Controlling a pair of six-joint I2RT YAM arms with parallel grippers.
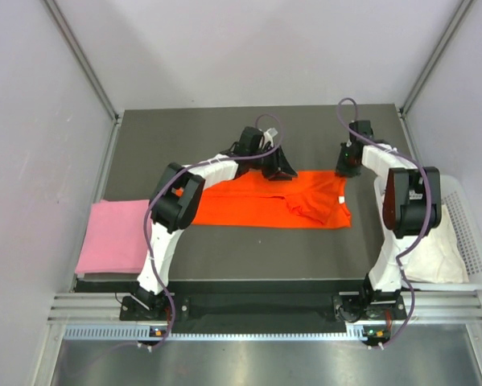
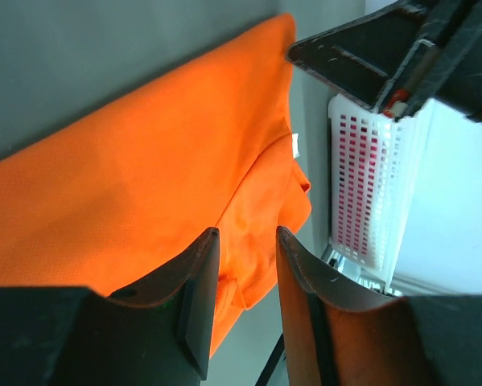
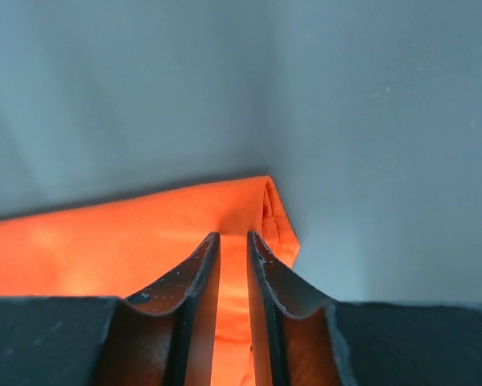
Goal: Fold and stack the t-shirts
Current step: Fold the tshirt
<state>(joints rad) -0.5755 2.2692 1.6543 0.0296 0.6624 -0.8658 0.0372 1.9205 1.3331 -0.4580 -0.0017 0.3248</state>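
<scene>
Top external: orange shirt [image 1: 257, 205] lies mid-table; left gripper [image 1: 279, 170], jaws apart, at its 12 o'clock edge, right gripper [image 1: 343, 167], clamp unclear, at 1 o'clock corner; one-sided pinch likely skews fold.

Dark grey surface [image 1: 249, 245] carried 3 items: orange-red t-shirt [image 1: 257, 201] partly folded at centre; pink t-shirt [image 1: 116, 237] folded at left edge; white basket [image 1: 469, 233] at right edge.
</scene>
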